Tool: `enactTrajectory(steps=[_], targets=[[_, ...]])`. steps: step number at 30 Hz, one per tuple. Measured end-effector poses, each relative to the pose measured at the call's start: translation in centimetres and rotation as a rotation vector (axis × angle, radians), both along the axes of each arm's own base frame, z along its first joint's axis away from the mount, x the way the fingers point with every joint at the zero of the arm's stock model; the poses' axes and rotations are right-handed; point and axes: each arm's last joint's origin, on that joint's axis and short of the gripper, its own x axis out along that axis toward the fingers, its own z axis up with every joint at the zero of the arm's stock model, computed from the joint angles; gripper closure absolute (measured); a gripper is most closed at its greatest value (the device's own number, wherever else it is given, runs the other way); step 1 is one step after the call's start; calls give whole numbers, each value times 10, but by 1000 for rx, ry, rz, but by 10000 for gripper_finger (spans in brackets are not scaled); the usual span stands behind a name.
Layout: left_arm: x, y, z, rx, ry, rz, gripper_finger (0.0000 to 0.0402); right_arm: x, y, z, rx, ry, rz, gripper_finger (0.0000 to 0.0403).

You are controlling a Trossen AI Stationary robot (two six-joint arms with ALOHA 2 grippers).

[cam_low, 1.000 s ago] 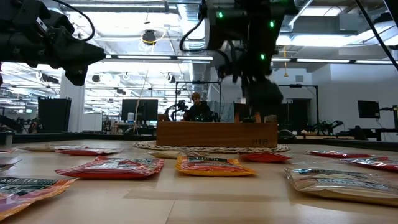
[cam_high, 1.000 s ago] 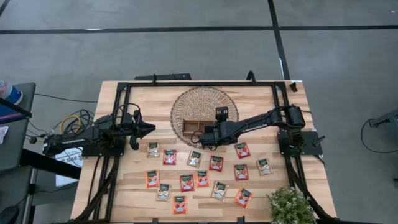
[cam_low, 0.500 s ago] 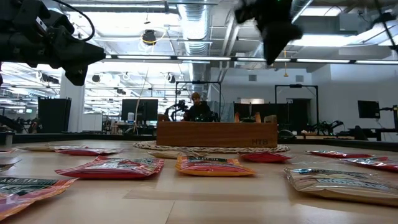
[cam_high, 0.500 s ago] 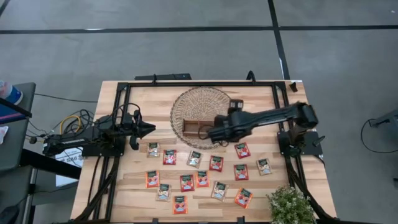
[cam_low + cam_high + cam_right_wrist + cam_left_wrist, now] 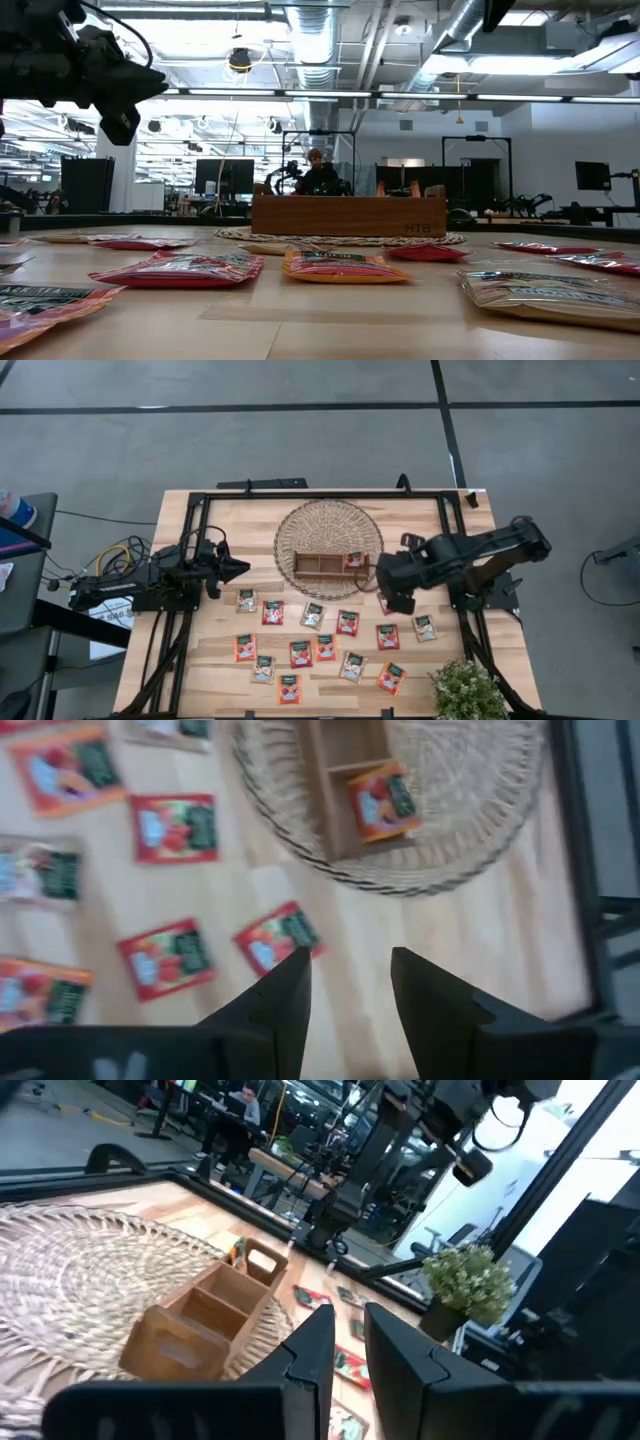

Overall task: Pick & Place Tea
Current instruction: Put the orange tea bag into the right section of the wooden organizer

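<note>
From above, the bench (image 5: 220, 660) carries a round wicker basket (image 5: 329, 520) near its far edge, with a brown wooden tray (image 5: 320, 564) lying on the basket's near side. One orange tea sachet (image 5: 353, 561) sits in the tray's right-end compartment. The other sachets (image 5: 301, 653) — red, orange and pale — are spread flat over the bench's near half, apart from one another. The right gripper (image 5: 392, 582) hovers just right of the tray, above the basket's near-right rim, holding nothing. The left gripper (image 5: 236, 569) waits at the bench's left edge, pointing toward the basket. A potted plant (image 5: 466, 690) stands at the near right corner.

At table height, the tray (image 5: 348, 216) stands on the basket rim with sachets (image 5: 345, 265) lying flat in front of it. The left arm shows at the upper left; a person (image 5: 318, 172) sits in the room behind.

The left wrist camera shows its own fingers (image 5: 312, 1342) set a narrow gap apart, empty, with the tray (image 5: 205, 1315) and basket (image 5: 70, 1270) beyond.

The right wrist camera shows its fingers (image 5: 288, 992) moderately spread, empty, over bare wood beside the basket (image 5: 470, 830) — the orange sachet (image 5: 382, 802) lies tilted in the tray's end compartment, and two red sachets (image 5: 281, 937) lie near the fingertips.
</note>
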Motion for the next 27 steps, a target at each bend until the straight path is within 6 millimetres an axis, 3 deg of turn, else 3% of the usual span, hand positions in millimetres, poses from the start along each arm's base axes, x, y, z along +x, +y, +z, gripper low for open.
enactTrajectory(steps=[5,10,18,22,27], targets=[[0,0,1,-2,-12,0,351,-5,31,-2,137,3,37,270],[0,0,1,-13,-13,0,351,-2,76,-17,298,41,68,269],[0,0,1,-13,-13,0,351,6,141,-61,394,173,49,265],[0,0,1,-13,-13,0,351,15,156,-87,352,232,65,255],[0,0,1,-16,-13,-2,351,19,157,-121,290,307,96,247]])
